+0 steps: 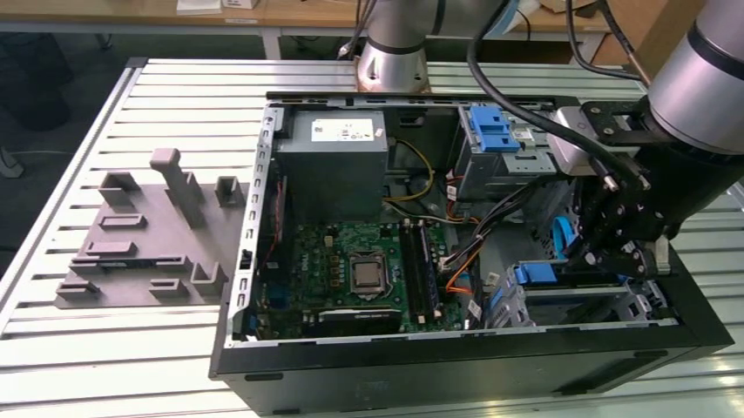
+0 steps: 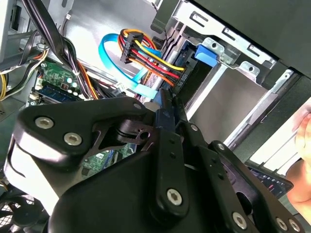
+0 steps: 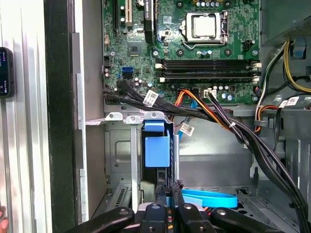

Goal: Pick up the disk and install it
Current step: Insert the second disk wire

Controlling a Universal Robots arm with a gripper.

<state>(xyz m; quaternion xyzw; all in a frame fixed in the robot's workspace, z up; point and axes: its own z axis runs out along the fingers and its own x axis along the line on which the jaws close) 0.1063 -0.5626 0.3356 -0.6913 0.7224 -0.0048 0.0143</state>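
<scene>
The disk (image 3: 157, 150) stands on edge in the metal bay (image 3: 119, 145) at the corner of the open computer case, its blue carrier tab facing out. In the exterior view the disk (image 1: 544, 273) sits low in the case, towards the exterior view's right. My gripper (image 3: 170, 190) is at the disk's near end with its black fingers pressed together on the thin blue carrier edge. The second wrist view shows the gripper (image 2: 165, 104) pinching that blue edge, with the disk (image 2: 190, 77) running on into the bay. In the exterior view the gripper (image 1: 598, 261) reaches down into the case.
Bundled power cables (image 3: 218, 119) and a blue flat cable (image 3: 209, 198) run close beside the bay. The motherboard (image 1: 361, 270), the grey power supply (image 1: 337, 144) and a blue-latched drive cage (image 1: 494, 135) are also in the case. A grey fixture (image 1: 152, 235) lies on the slatted table. A hand (image 2: 301, 160) is nearby.
</scene>
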